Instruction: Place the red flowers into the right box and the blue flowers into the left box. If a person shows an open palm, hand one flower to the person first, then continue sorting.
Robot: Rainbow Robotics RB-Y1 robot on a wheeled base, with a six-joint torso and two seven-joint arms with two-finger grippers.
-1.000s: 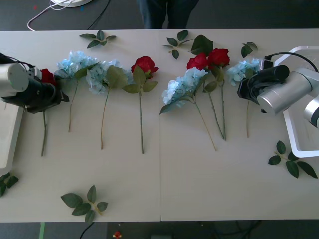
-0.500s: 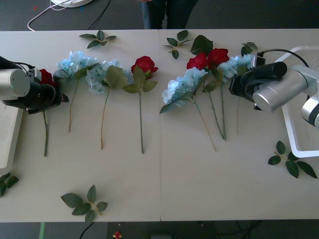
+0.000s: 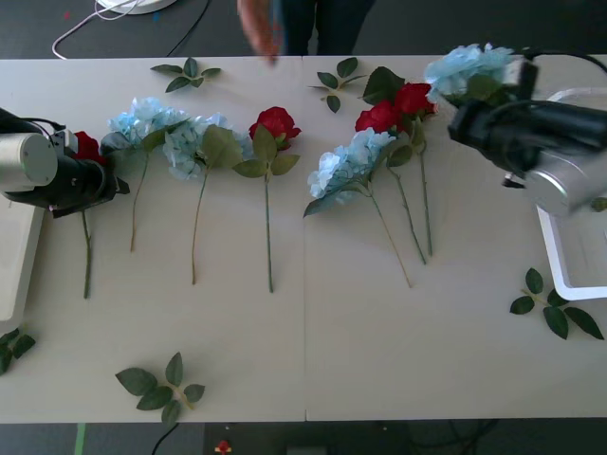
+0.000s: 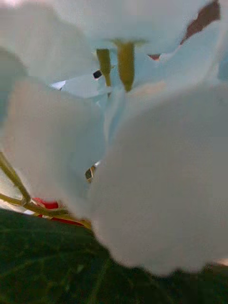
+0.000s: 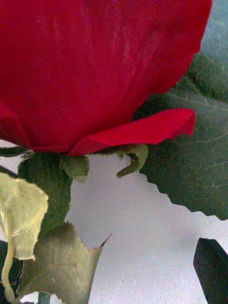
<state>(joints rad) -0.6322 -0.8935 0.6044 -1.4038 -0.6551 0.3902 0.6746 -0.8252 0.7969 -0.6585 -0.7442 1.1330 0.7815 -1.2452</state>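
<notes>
My right end effector [image 3: 474, 118] has just lifted a blue flower [image 3: 467, 68] off the counter [image 3: 313, 322], shut on it. A hand [image 3: 258, 27] has appeared across the counter, so I may give it away. My left end effector [image 3: 106, 180] stays by a red flower [image 3: 89, 146]; it is open.

Four red flowers show: one at the far left [image 3: 89, 146], one mid-row [image 3: 276, 122], and a touching pair [image 3: 377, 118] [image 3: 414, 98]. Four blue flowers: two side by side at left [image 3: 135, 119] [image 3: 190, 142], one centre [image 3: 346, 163], one raised at the right [image 3: 467, 66]. Two boxes: left [image 3: 17, 265], right [image 3: 567, 256]. Six loose leaf sprigs [image 3: 163, 383].
</notes>
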